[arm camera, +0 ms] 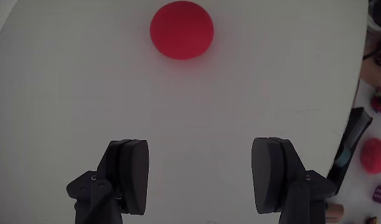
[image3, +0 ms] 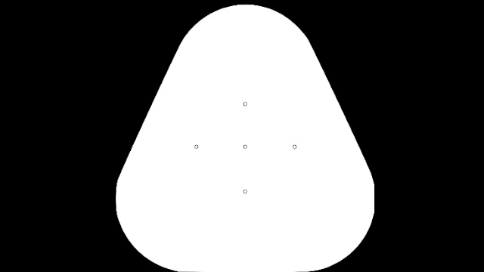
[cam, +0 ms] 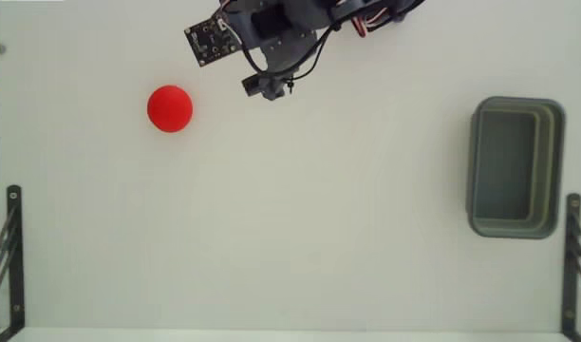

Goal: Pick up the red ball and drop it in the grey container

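**Ball still to be picked up**

In the wrist view the gripper (arm camera: 201, 184) hangs with jaws wide and empty, the red ball (arm camera: 182, 29) on the white table (arm camera: 84, 93) at 12 o'clock, well apart. In the fixed view the grey container (cam: 515, 167) waits empty at 3 o'clock; grasp, carry and drop all remain

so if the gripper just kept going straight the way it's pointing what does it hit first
Most likely the red ball. In the wrist view it lies ahead of the open gripper, roughly in line with the gap between the fingers, with only bare white table between. Height is unclear, so it could touch the table first.
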Controlling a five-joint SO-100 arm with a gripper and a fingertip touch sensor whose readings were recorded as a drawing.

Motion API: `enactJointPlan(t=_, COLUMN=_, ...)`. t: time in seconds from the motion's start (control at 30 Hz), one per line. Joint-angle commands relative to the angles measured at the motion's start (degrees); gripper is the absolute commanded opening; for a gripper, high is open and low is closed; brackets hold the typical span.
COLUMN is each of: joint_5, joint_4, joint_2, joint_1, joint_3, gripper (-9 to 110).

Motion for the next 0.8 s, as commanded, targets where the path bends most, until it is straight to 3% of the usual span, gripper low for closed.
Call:
enactJointPlan(t=0.0, joint_5=0.26, joint_4=1.1, joint_2=2.19, joint_1=0.66, joint_3=0.3, gripper=110)
enactJointPlan(t=0.77, joint_5=0.26, joint_4=0.21, joint_2=1.2, joint_1=0.36, joint_3=0.2, gripper=110)
